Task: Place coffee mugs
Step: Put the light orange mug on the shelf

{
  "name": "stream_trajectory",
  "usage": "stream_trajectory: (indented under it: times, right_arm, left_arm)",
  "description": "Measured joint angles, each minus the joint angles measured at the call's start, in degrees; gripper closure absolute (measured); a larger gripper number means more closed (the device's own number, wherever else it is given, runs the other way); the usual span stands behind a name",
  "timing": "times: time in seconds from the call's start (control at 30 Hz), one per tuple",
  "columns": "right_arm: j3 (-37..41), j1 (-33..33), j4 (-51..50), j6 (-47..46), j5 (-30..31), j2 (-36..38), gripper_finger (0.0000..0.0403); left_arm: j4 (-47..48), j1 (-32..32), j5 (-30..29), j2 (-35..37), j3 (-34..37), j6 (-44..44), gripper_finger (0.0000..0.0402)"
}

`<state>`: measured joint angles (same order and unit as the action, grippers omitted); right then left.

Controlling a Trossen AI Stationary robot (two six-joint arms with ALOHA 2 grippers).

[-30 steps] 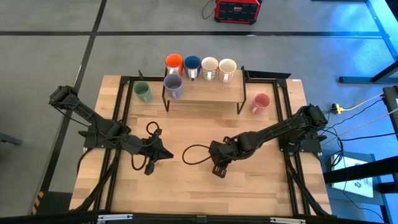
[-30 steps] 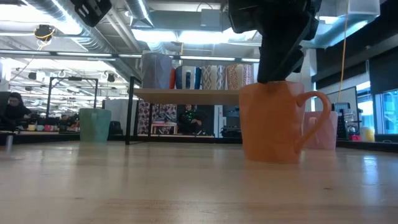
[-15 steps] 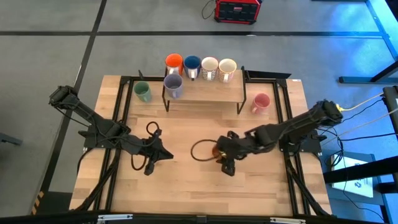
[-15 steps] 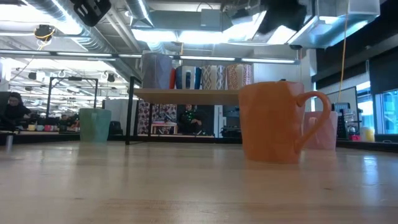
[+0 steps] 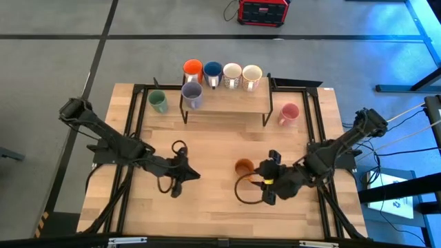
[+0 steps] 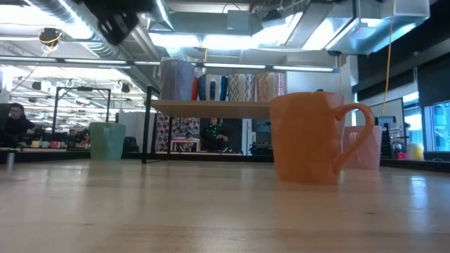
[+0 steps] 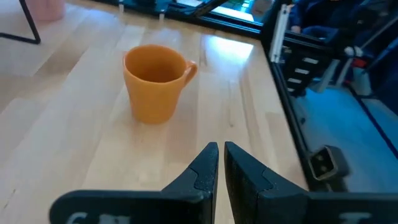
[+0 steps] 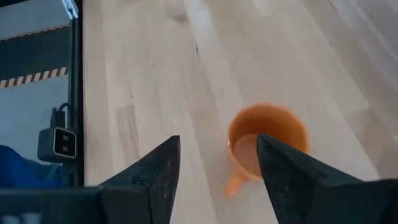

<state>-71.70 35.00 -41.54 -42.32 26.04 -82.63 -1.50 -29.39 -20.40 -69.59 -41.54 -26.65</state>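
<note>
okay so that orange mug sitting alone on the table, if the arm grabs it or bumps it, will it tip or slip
The orange mug stands upright on a broad flat base on the wooden table, so a nudge would probably slide it, not tip it. It looks stiff, smooth ceramic: likely slippery and breakable. Its handle may make it twist.

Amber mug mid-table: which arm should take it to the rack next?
Probably the left. The right gripper is open and is moving up and away from the amber mug, which stands upright and free. The left gripper is shut and farther off across the table, but it is moving closer and would just have to open first.
</note>
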Motion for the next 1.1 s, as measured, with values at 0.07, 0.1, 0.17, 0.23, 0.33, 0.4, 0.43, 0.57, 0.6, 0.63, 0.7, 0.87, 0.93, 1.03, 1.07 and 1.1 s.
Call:
stream_trajectory:
  times: [0.07,0.1,0.17,0.23,0.33,0.4,0.43,0.57,0.6,0.63,0.7,0.87,0.93,1.03,1.07,1.1]
  right_arm:
    - [2.9,1.3,0.8,-2.6,0.1,0.7,0.0205]
    - [5.0,1.9,2.3,-4.0,0.0,1.0,0.0205]
    - [9.7,3.0,5.8,-6.6,0.0,1.9,0.0205]
    - [15.2,3.8,11.3,-8.8,0.0,3.1,0.0205]
    - [22.8,4.5,21.2,-10.2,0.5,4.1,0.0205]
    - [26.6,4.8,25.8,-10.3,1.0,4.1,0.0205]
    - [28.3,4.8,27.6,-10.3,1.2,4.1,0.0205]
    - [33.6,4.7,31.6,-10.6,2.0,4.0,0.0205]
    - [34.6,4.7,33.1,-10.6,2.4,4.0,0.0205]
    - [35.4,4.7,34.9,-10.5,2.5,4.0,0.0205]
    - [37.0,4.7,37.7,-9.8,2.7,4.0,0.0205]
    - [38.6,4.7,43.2,-6.9,3.5,3.3,0.0205]
    - [38.7,4.7,43.8,-6.8,3.6,2.5,0.0205]
    - [38.7,4.7,46.3,-6.8,2.9,0.5,0.0205]
    - [38.7,4.7,47.2,-6.7,2.6,-0.3,0.0205]
    - [38.7,4.7,48.2,-6.7,2.4,-1.1,0.0205]
  left_arm:
    - [-2.9,0.9,0.2,-2.9,0.0,0.0,0.0381]
    - [-4.2,1.3,0.3,-4.1,0.0,0.0,0.0381]
    - [-7.6,2.1,0.4,-6.8,0.0,-0.2,0.0381]
    - [-11.3,2.7,0.4,-9.5,0.0,-1.2,0.0381]
    - [-18.7,3.5,0.6,-14.5,0.0,-1.7,0.0381]
    - [-23.8,3.9,1.7,-18.1,0.0,-1.7,0.0381]
    - [-25.4,4.1,2.3,-20.0,-0.3,-1.8,0.0381]
    - [-26.6,5.0,3.3,-26.7,-4.0,-2.8,0.0381]
    - [-26.9,5.3,3.4,-28.3,-5.2,-2.8,0.0381]
    - [-26.8,5.6,3.4,-29.7,-6.1,-2.7,0.0381]
    - [-26.8,6.4,3.6,-32.6,-8.3,-1.6,0.0381]
    - [-26.7,9.2,3.6,-37.9,-12.0,-1.3,0.0381]
    - [-26.4,10.7,3.6,-39.2,-12.7,-1.3,0.0381]
    - [-26.6,12.7,3.6,-40.0,-13.3,-1.3,0.0381]
    - [-26.5,13.4,3.8,-40.0,-13.3,-1.3,0.0381]
    - [-26.5,14.0,3.8,-40.0,-13.4,-1.3,0.0381]
